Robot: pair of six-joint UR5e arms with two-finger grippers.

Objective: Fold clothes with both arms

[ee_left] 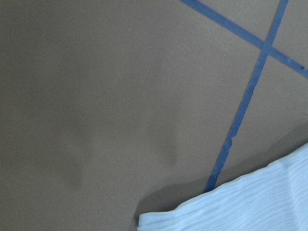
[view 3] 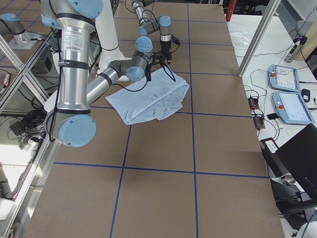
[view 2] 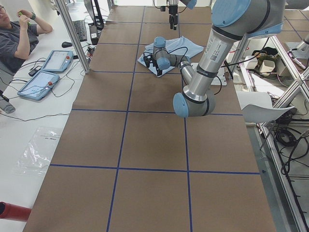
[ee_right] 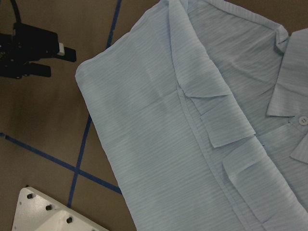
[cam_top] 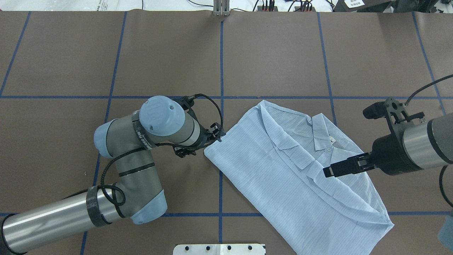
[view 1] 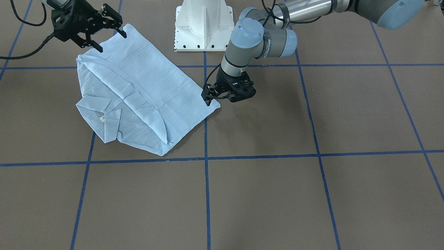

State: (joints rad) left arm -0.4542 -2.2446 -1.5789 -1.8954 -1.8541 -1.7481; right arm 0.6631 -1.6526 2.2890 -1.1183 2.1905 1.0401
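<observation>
The clothes are one light-blue striped shirt (cam_top: 283, 170), lying folded and flat on the brown table, collar (view 1: 104, 114) and white label facing up. My left gripper (cam_top: 216, 136) is low beside the shirt's corner near the blue tape line. It is open and apart from the cloth, as the right wrist view shows (ee_right: 55, 60). The left wrist view holds only that shirt corner (ee_left: 240, 207) and bare table. My right gripper (view 1: 110, 40) hangs open above the shirt's edge nearest the robot's base, holding nothing.
The white pedestal base (view 1: 203, 24) stands just behind the shirt. Blue tape lines (view 1: 207, 194) grid the brown table. Beyond the table's edge, a person (view 2: 19, 34) sits at a side bench with tablets (view 2: 48, 72).
</observation>
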